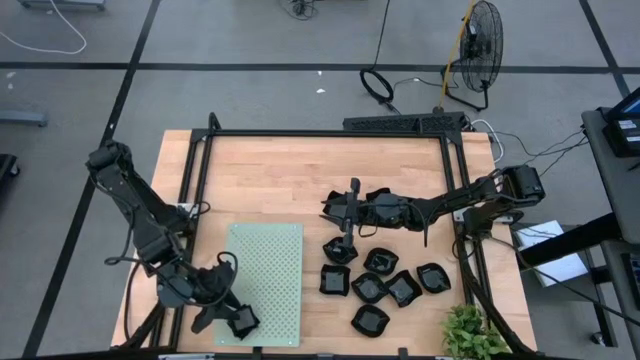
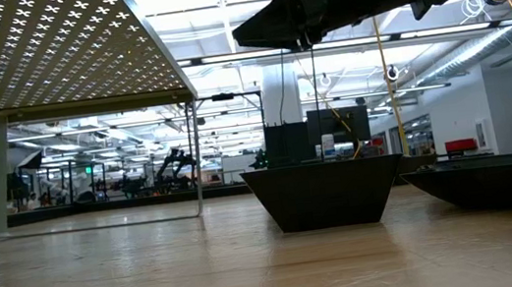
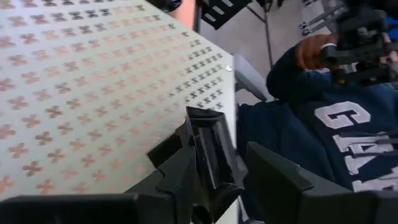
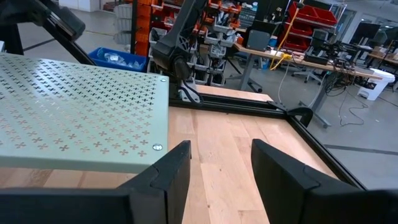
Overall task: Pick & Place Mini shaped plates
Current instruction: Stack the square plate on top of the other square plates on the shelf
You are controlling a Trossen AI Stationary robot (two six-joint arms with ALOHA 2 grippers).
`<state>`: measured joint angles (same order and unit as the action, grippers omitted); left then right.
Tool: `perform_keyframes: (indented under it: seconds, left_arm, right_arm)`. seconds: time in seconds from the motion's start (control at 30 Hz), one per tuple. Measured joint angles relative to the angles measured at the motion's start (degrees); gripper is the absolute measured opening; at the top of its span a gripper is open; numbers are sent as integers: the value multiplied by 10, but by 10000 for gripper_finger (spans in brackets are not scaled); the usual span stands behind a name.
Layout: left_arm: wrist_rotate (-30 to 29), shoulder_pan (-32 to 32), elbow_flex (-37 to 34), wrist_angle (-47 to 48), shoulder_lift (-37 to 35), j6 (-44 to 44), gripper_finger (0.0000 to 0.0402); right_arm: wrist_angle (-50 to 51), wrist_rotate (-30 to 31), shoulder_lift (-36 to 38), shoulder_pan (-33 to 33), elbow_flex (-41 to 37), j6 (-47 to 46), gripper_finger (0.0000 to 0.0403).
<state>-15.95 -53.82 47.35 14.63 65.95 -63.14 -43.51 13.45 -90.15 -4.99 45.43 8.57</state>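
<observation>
Seemingly stiff, glossy and slippery, one mini plate [image 1: 242, 320] sits between the left gripper's [image 1: 232, 322] parted fingers at the mat's [image 1: 266, 270] front edge — best pinched by its rim — while the right gripper [image 1: 349, 226] hangs open above the clustered plates [image 1: 385, 285].

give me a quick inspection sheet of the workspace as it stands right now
surface: wooden table, bare at the far half; pale green perforated mat at the near left.
job's things: nine mini shaped plates clustered at the right; one more plate at the mat's near edge.
clutter: potted plant at the near right corner.
grippers: left gripper at that near-edge plate, which sits between its fingers in the wrist view, grip not clear; right gripper open, empty, above the cluster's far left.
cables: loops on the floor behind the table.
surroundings: floor fan behind; person in a navy sweatshirt at the near edge.
</observation>
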Motion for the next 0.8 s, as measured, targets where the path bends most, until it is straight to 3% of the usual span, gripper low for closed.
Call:
perform_keyframes:
  seconds: [0.8]
  left_arm:
    - [-6,-2,0,-8,0,18,147]
  right_arm:
    - [0,0,0,0,0,-1,155]
